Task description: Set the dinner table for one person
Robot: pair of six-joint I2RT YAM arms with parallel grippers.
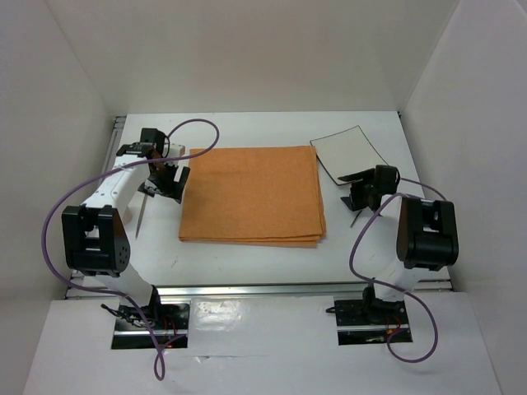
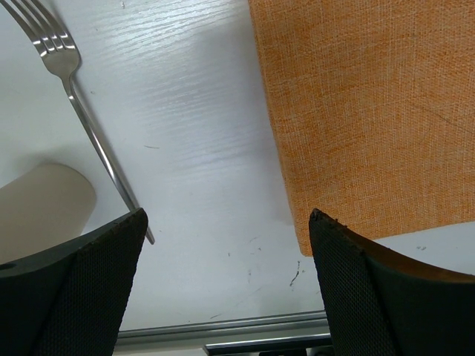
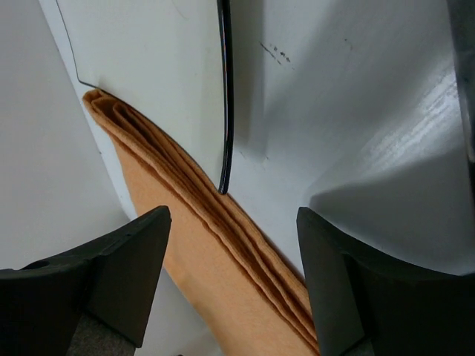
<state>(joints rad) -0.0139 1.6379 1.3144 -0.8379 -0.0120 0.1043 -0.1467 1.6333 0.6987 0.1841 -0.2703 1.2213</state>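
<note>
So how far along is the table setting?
Done: the orange cloth lies flat on the dinner table, fork beside its left edge. In hand: nothing; left tool and right tool both open, empty. Left: the plate sits by the cloth's far right corner, not yet centred on it.

White links, black joint housings, looping purple cables, black textured end effector fingers

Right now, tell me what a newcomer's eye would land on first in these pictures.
The folded orange cloth in the middle of the white dinner table stands out most. A square white plate with a dark rim sits at the cloth's far right corner. A fork lies on the table left of the cloth, beside the open left gripper.
</note>
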